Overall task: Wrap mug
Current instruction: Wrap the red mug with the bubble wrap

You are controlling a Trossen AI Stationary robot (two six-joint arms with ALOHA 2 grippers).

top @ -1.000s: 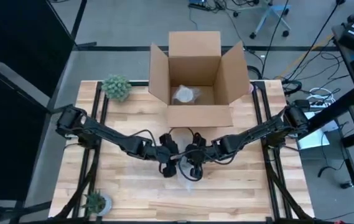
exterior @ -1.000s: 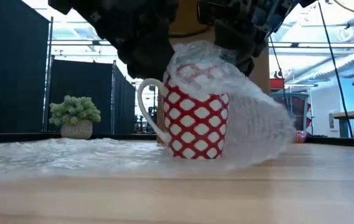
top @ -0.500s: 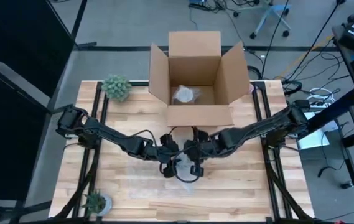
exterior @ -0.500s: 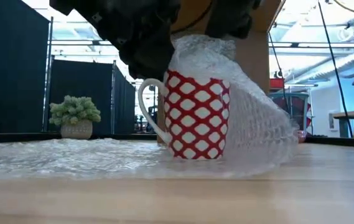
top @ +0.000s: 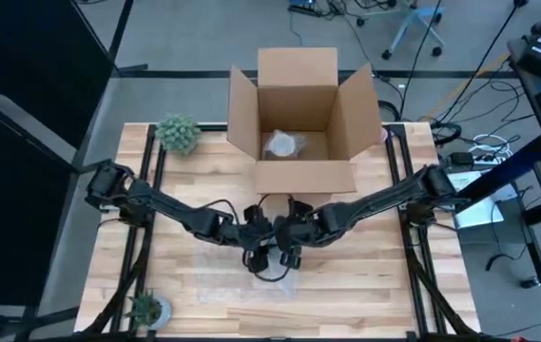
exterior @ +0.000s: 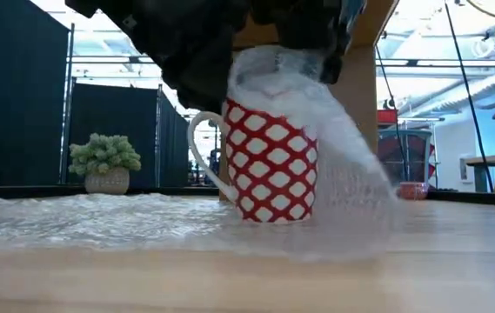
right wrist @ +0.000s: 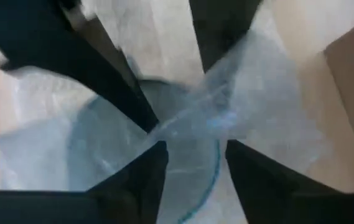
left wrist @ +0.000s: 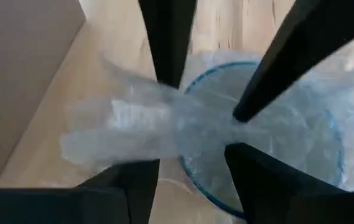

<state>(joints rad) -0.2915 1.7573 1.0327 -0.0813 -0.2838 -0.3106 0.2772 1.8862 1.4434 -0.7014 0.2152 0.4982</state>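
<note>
Both end effectors (top: 272,249) over mug (exterior: 269,165), rim visible

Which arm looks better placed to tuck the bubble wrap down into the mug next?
Probably the right. Its gripper sits over the mug mouth with the bubble wrap flap between its fingers; the left gripper hovers beside it.

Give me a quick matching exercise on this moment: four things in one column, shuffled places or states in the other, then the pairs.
Things:
1. mug
2. bubble wrap
3. cardboard box
4. potted plant

Places or states:
A. at the table's far left corner
B. draped over the mug's rim and down one side
C. open, at the table's far edge
D. upright under both hands, red with white diamonds

Pairs: 1-D, 2-B, 3-C, 4-A

The left hand and right hand meet above the mug.
</note>
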